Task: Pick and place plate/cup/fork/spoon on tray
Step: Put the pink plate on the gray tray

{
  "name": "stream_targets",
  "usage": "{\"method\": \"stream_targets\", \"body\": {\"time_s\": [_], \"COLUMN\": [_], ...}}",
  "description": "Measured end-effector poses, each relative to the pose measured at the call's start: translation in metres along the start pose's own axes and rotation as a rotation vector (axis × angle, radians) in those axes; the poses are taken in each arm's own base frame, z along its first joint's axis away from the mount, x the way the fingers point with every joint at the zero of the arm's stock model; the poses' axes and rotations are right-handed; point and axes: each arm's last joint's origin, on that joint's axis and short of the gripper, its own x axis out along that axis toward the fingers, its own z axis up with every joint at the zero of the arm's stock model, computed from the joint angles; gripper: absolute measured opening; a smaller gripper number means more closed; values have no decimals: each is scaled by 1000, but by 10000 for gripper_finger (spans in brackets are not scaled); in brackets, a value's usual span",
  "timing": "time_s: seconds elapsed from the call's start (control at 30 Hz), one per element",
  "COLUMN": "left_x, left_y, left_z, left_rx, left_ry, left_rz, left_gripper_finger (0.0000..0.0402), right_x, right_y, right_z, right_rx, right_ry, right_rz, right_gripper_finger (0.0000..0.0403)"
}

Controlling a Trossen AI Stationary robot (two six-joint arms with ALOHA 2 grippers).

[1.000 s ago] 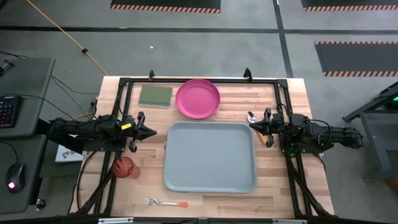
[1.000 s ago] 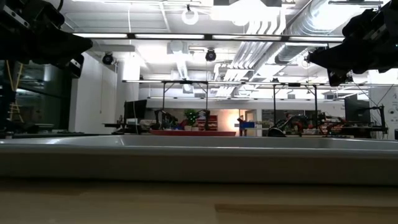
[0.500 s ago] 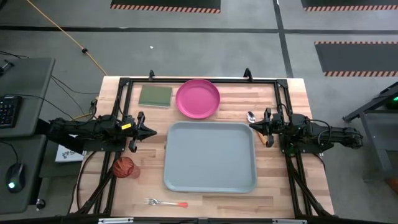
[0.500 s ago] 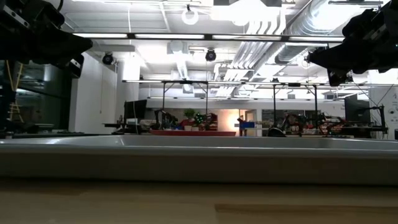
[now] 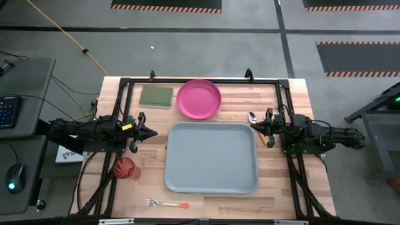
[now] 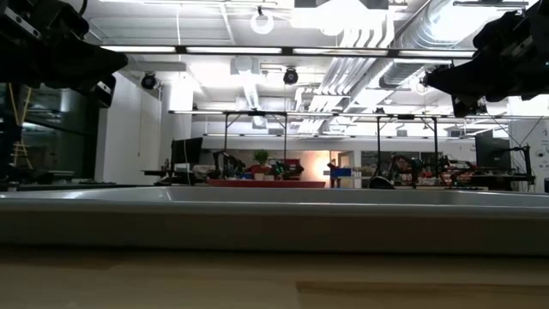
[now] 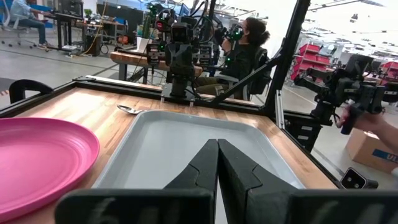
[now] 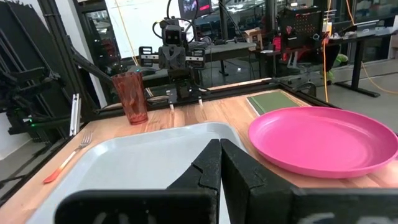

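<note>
Two end effectors face each other across the tray [image 5: 211, 157], both pinched fully shut and holding nothing. Left end effector [image 5: 154, 132] hovers over the bench [image 5: 294, 94] just off the tray's left rim, and right end effector [image 5: 252, 127] hovers just off the tray's right rim, near its far corner. Between them the tray lies with nothing on it. Beyond the tray's far edge, ahead and to the side of both end effectors, sits the plate [image 5: 199, 99], close to the tray's rim but not on it; a green pad [image 5: 155, 95] lies beside the plate, on the left end effector's side. Just beside the right end effector, on the plate's side of it, lies the spoon [image 5: 252, 117], its bowl showing and its handle partly hidden under the arm. Near the left arm, on the side away from the plate, stands the cup [image 5: 125, 167], upright. Farther out past the cup, off the tray's near corner, lies the fork [image 5: 166, 204], flat on the wood.
</note>
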Motion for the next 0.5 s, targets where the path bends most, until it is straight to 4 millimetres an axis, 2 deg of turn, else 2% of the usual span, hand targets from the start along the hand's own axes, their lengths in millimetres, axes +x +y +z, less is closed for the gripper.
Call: {"method": "stream_targets", "body": {"time_s": [0.2, 0.33, 0.43, 0.5], "left_x": [0, 0, 0, 0], "left_y": [0, 0, 0, 0], "left_z": [0, 0, 0, 0], "left_rx": [0, 0, 0, 0], "left_ry": [0, 0, 0, 0], "left_rz": [0, 0, 0, 0], "left_gripper_finger": [0, 0, 0, 0], "right_x": [0, 0, -1, -3], "right_y": [0, 1, 1, -1], "right_z": [3, 7, 16, 25], "right_rx": [9, 101, 121, 170], "right_ry": [-30, -74, -173, -288], "right_rz": [3, 12, -7, -79], "right_gripper_finger": [0, 0, 0, 0]}}
